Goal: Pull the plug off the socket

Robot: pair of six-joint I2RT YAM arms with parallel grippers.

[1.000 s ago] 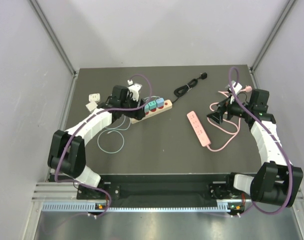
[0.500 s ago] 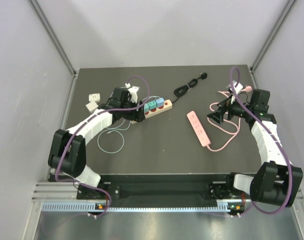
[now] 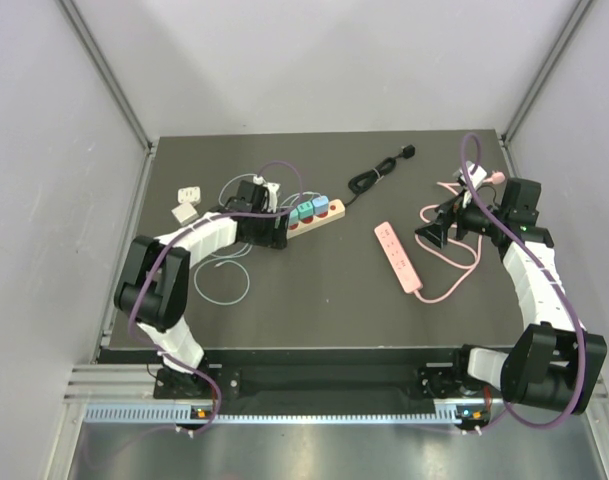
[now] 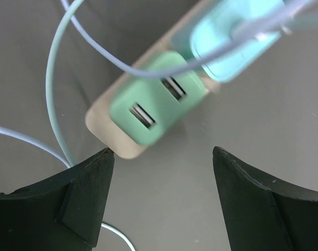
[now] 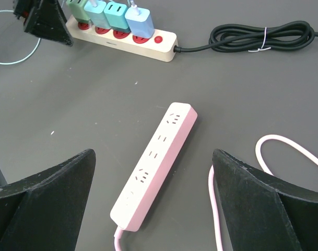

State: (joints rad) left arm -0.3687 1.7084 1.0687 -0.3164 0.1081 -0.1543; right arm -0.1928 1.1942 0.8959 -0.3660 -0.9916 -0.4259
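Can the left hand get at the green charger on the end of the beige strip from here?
Probably yes: the left hand is open right at the green charger, though a thin cable crosses over it.

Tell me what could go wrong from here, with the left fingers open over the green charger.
1. Nothing holds the beige power strip down; the right gripper hovers over the pink strip instead. Pulling the green charger may lift the whole strip.
2. A thin cable runs close beside one of the left gripper's fingers and could be pinched or snagged when they close.
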